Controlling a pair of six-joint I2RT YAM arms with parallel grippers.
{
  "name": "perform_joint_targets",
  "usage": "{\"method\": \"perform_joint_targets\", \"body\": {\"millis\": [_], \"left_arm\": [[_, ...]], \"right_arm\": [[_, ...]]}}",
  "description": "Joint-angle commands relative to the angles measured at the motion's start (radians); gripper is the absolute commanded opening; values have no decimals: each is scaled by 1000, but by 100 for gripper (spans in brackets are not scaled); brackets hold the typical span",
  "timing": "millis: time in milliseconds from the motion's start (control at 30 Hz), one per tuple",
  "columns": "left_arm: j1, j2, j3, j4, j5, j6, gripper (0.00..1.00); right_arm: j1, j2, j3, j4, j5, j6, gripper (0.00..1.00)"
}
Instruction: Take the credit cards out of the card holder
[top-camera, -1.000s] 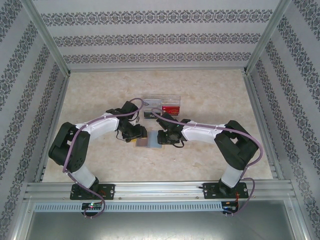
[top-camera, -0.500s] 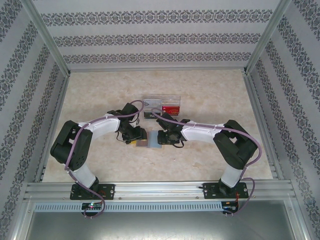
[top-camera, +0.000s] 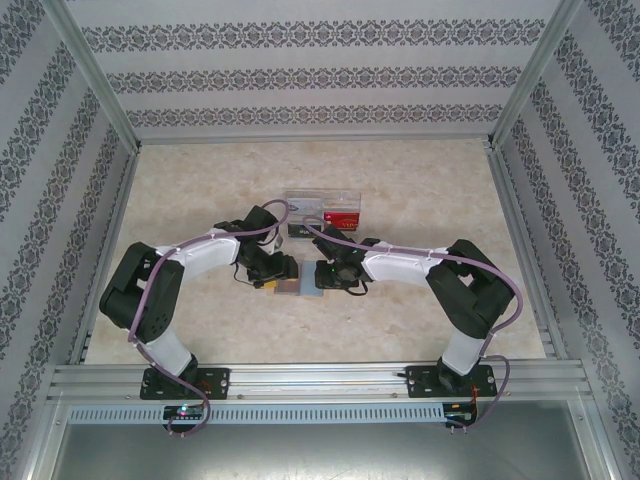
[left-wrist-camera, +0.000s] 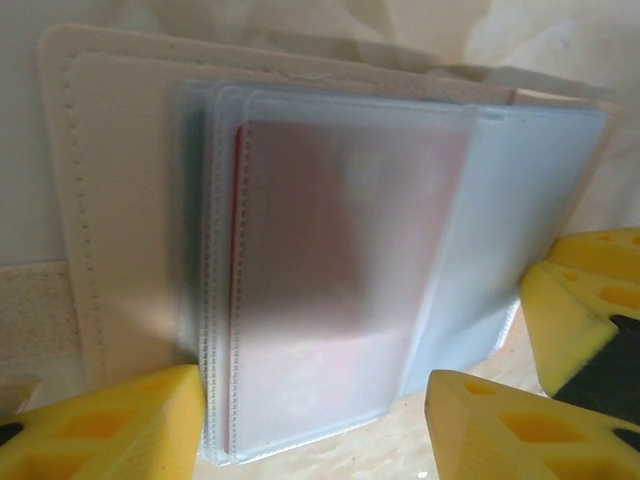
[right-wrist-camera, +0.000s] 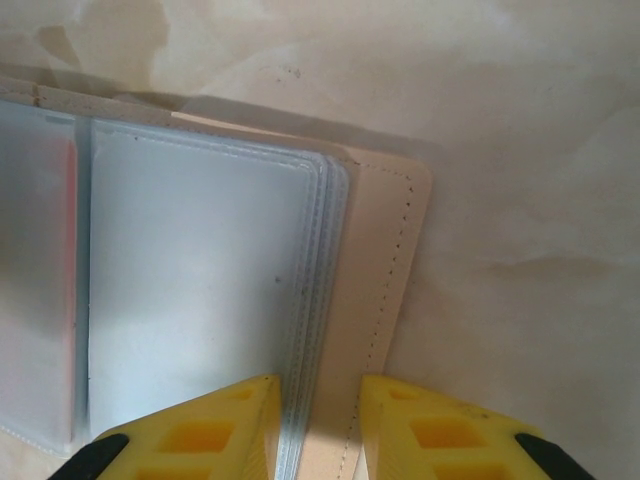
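Yellow fingers (left-wrist-camera: 110, 425) of the left gripper (left-wrist-camera: 315, 390) stand wide apart and released, straddling the near edge of the clear sleeves (left-wrist-camera: 530, 200). Between the arms the holder (top-camera: 298, 287) lies open and flat on the table (top-camera: 420, 180), tan cover under the sleeves, with the red card (left-wrist-camera: 340, 260) inside the top sleeve of its left half. At the holder's right edge the right gripper (right-wrist-camera: 318, 390) has its fingers close together with sleeve edges in the gap, and I cannot tell whether it clamps them.
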Motion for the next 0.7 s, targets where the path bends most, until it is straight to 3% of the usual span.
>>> {"method": "perform_joint_targets", "body": {"millis": [0, 133, 500, 667], "left_arm": [[-20, -35, 11, 41, 45, 29, 66], [-25, -28, 13, 50, 71, 33, 77], [-31, -22, 16, 67, 110, 36, 81], [-31, -30, 17, 46, 76, 34, 80]], "right_arm": [[15, 42, -2, -17, -3, 11, 30], [15, 44, 2, -21, -1, 8, 30], [15, 41, -2, -22, 5, 10, 31], [15, 40, -3, -25, 8, 10, 31]]}}
